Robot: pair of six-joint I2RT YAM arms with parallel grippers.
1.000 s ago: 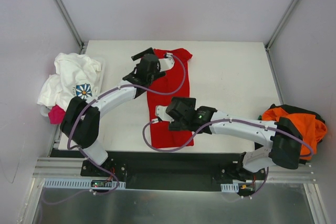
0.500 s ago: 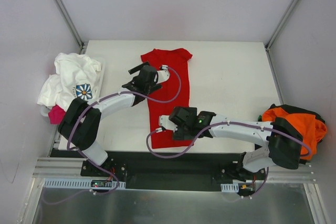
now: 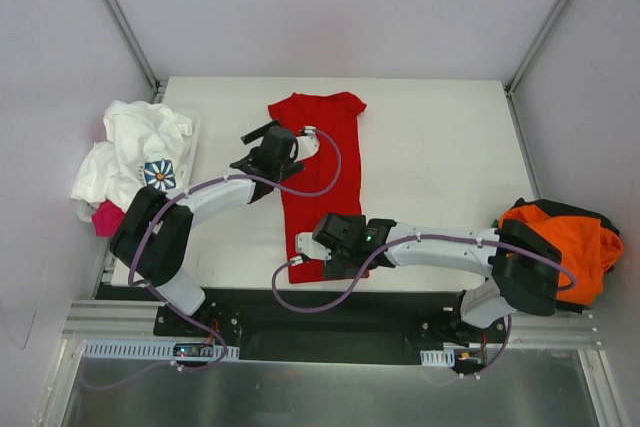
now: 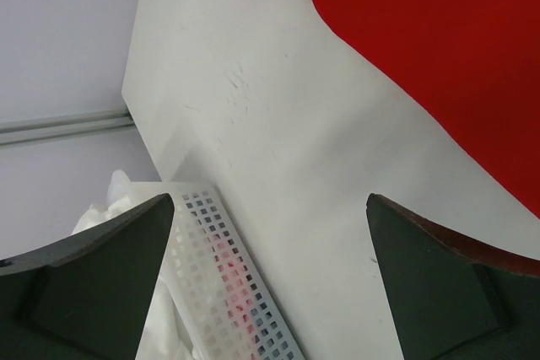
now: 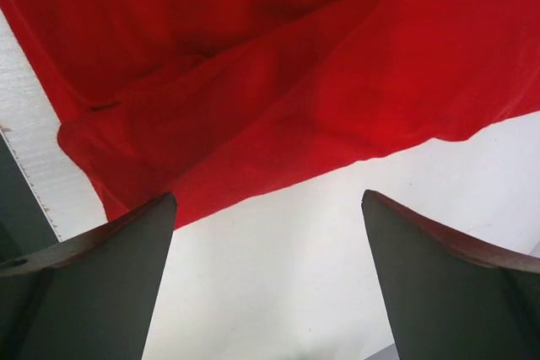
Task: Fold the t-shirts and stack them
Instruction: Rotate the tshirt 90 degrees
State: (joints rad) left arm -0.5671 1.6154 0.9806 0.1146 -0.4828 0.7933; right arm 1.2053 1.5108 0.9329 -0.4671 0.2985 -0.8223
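Right gripper: The right gripper (image 3: 304, 252) is seen with its jaws spread wide and nothing between them, poised low over the near hem of the red t-shirt (image 3: 322, 142).

Left gripper: The left gripper (image 3: 251, 147) is likewise held fully open and empty, over bare surface (image 3: 430, 167) just beside the shirt's left edge, with no cloth under it in its own wrist view.

Red t-shirt: The garment is laid out lengthwise in the middle of the surface as a narrow strip, collar end far and hem near. The near hem is shown rumpled in overlapping layers close to the front edge.

Risk, near hem: Only the top layer of the bunched hem could be caught, or the cloth could be pushed into a heap instead of lifted, because the layers lie unevenly there.

Risk, left side: A skewed fold is judged likely if one gripper takes cloth while the other closes on nothing, since the left gripper stands off the fabric.

Risk, front edge: The hem could be dragged off the surface, as it lies so near the rim.

Perforated basket: A white perforated basket (image 4: 232, 297) is seen at the left of the surface. A white t-shirt with a blue flower print (image 3: 140, 152) is heaped over it, with pink cloth (image 3: 106, 218) beneath.

Right pile: An orange t-shirt (image 3: 570, 232) and dark cloth (image 3: 568, 209) are piled at the right edge. Whether a container lies under them cannot be told.
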